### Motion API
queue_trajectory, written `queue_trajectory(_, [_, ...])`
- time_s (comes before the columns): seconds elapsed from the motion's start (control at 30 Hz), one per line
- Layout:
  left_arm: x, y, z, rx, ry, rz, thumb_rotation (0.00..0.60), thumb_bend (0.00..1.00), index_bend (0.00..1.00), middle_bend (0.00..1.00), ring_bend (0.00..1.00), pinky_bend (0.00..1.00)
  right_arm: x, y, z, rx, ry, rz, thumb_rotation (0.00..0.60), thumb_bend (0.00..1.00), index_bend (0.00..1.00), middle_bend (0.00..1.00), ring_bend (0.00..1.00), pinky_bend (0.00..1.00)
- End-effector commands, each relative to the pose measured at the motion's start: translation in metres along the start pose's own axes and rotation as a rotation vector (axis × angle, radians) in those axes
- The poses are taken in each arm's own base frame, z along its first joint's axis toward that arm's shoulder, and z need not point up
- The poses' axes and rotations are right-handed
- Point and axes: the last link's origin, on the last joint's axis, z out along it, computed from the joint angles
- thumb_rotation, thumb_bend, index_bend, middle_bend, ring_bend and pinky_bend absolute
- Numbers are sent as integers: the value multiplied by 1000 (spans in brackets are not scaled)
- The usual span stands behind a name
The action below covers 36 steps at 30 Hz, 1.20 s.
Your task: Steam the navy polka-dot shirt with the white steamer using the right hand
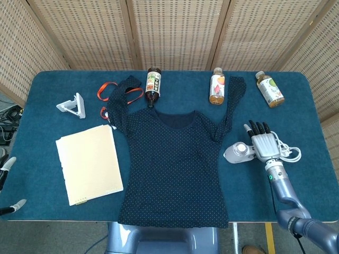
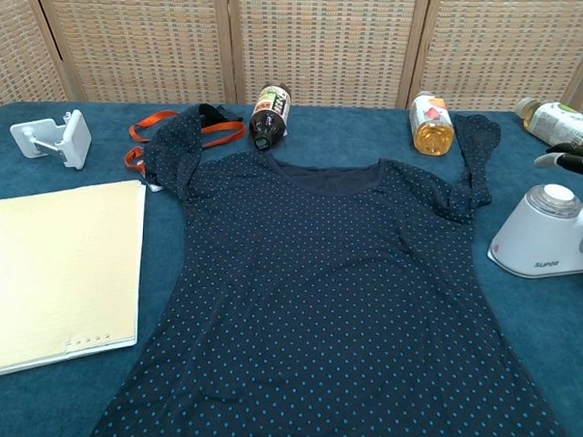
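- White steamer: lying on the table just right of the shirt, near its right sleeve; cord looped behind it toward the table's right edge
- Right hand: over the steamer's rear, fingers extended and slightly apart, nothing gripped; contact with the body cannot be told
- Navy polka-dot shirt: spread flat at table centre, hem at the near edge, sleeves angled toward the bottles
- Left hand: only a sliver at the left frame edge; open and empty
- Risk, judged: a shallow wrap could let the steamer slip or tip; the looped cord could snag as it lifts
- Blue table cover: carries three bottles, a cream folder, an orange strap, a white stand
- Woven screen panels behind
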Motion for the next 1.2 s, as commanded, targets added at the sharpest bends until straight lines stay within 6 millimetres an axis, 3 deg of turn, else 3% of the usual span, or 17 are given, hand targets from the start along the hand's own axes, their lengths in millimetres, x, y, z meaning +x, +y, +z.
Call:
queue_trajectory(0.03, [0, 0, 1, 1, -1, 0, 600, 0, 0, 0, 0, 0, -1, -3, 5, 11, 5, -7, 600, 502, 98, 20, 0, 0])
queue_trajectory(0.23, [-2, -1, 3, 6, -10, 1, 600, 0, 0, 0, 0, 0, -4, -6, 14, 22, -8, -26, 600, 527, 137, 60, 5, 0])
queue_trajectory(0.37, [-3, -2, 5, 8, -15, 2, 600, 0, 0, 0, 0, 0, -6, -8, 19, 33, -21, -28, 600, 633, 298, 232, 166, 17])
queue_trajectory(0.43, [-4, -2, 6, 10, -17, 3, 600, 0, 0, 0, 0, 0, -5, -9, 21, 42, -16, -27, 600, 728, 408, 345, 292, 108])
queue_trajectory(0.57, [-5, -2, 8, 14, -24, 3, 600, 0, 0, 0, 0, 0, -6, -8, 24, 78, -38, -24, 600, 914, 539, 475, 435, 263])
queue_trajectory(0.67, [-6, -1, 8, 14, -26, 4, 600, 0, 0, 0, 0, 0, -5, -5, 26, 83, -36, -36, 600, 995, 615, 551, 537, 466])
queue_trajectory(0.83, [-6, -1, 9, 16, -28, 6, 600, 0, 0, 0, 0, 0, 0, 2, 28, 97, -26, -32, 600, 1000, 684, 568, 603, 718])
queue_trajectory(1.03, [-8, -1, 10, 15, -34, 7, 600, 0, 0, 0, 0, 0, 22, 14, 23, 146, 63, 10, 600, 1000, 687, 556, 614, 833])
queue_trajectory(1.2, [-8, 0, 12, 13, -38, 4, 600, 0, 0, 0, 0, 0, 56, 26, 21, 180, 212, 32, 600, 1000, 697, 563, 623, 869])
